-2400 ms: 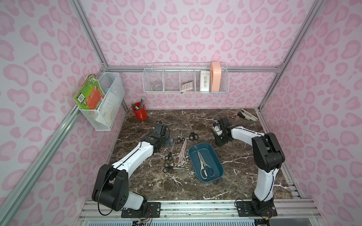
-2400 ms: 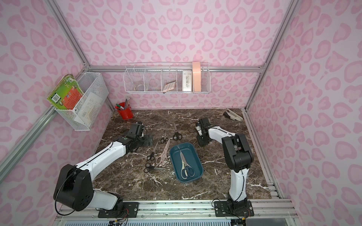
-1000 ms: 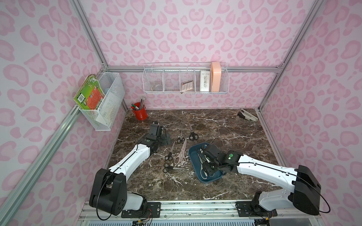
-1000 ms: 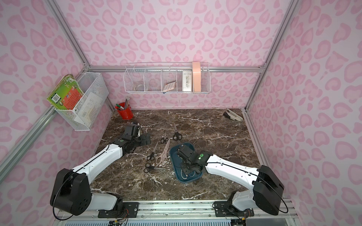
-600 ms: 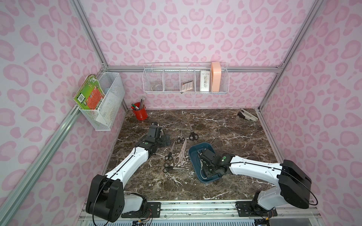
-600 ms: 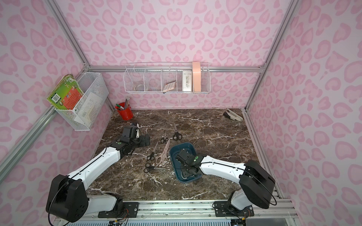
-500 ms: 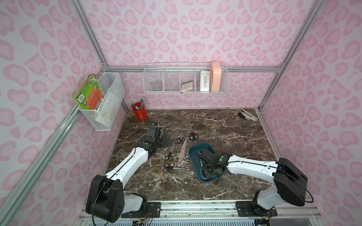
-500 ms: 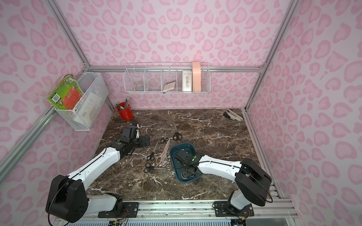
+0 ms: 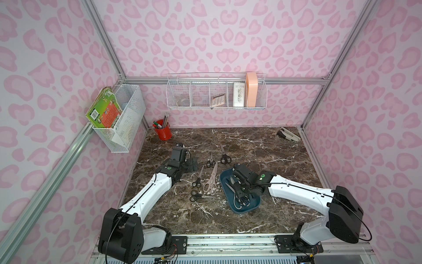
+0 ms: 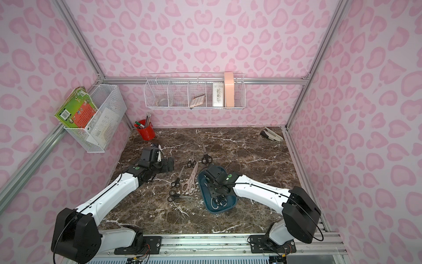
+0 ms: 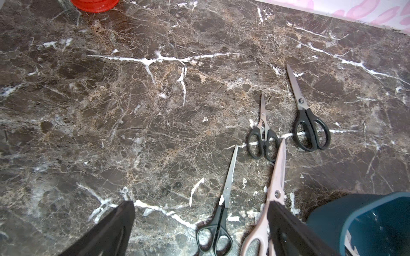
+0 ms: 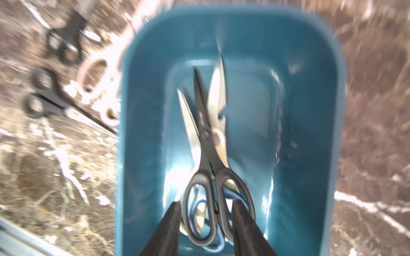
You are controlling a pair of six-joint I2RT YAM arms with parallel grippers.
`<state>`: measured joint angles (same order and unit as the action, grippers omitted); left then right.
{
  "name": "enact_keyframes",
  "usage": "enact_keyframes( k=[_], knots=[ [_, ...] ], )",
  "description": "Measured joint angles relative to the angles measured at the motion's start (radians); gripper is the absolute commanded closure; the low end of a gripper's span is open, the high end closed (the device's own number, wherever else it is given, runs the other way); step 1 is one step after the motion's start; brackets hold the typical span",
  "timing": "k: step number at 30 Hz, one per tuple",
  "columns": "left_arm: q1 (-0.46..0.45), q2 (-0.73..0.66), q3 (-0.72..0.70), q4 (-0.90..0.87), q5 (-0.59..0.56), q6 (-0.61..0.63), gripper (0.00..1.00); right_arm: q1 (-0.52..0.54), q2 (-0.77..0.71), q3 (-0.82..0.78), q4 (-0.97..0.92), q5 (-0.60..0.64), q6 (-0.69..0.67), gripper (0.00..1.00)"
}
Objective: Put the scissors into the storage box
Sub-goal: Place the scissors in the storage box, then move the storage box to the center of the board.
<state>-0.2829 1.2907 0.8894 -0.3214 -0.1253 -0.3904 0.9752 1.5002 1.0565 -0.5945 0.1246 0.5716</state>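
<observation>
The dark teal storage box sits at the table's middle right. Inside it lie a grey-black-handled pair of scissors and, under it, a blue-handled pair. My right gripper hangs low over the box, open, its fingers on either side of the grey-black handles. Several more scissors lie left of the box: a pale pink pair and black-handled ones. My left gripper is open above the table, left of them.
A red pen cup stands at the back left and a stapler lies in the back right corner. White wire baskets hang on the back wall and the left wall.
My right arm swung from the back of the table to over the box and lowered the grey-black scissors into it; its jaws have just widened. The left arm drew back a little.
</observation>
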Motion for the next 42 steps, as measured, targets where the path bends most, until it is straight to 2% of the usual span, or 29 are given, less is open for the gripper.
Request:
enact_keyframes(
  k=[9, 15, 20, 25, 27, 32, 42],
  knots=[
    [0.042, -0.047, 0.006, -0.046, 0.002, -0.023, 0.02, 0.071, 0.157, 0.15, 0.019, -0.033, -0.019, 0.57],
    [0.056, -0.078, -0.015, -0.076, -0.001, -0.023, 0.02, 0.074, 0.228, 0.166, 0.048, -0.051, 0.0, 0.63],
    [0.061, -0.09, -0.025, -0.085, -0.005, -0.021, 0.02, 0.074, 0.273, 0.175, 0.061, -0.049, 0.005, 0.76],
    [0.06, -0.09, -0.026, -0.09, -0.005, -0.021, 0.02, 0.065, 0.299, 0.177, 0.065, -0.039, 0.027, 1.0],
    [0.06, -0.09, -0.026, -0.09, -0.004, -0.021, 0.02, 0.057, 0.299, 0.177, 0.071, -0.042, 0.027, 1.0],
    [0.06, -0.092, -0.026, -0.09, -0.003, -0.021, 0.02, -0.003, 0.255, 0.121, 0.087, -0.03, 0.029, 1.0],
    [0.059, -0.05, -0.018, -0.089, 0.071, -0.026, 0.02, -0.265, 0.11, -0.025, 0.084, 0.02, -0.077, 1.0]
  ],
)
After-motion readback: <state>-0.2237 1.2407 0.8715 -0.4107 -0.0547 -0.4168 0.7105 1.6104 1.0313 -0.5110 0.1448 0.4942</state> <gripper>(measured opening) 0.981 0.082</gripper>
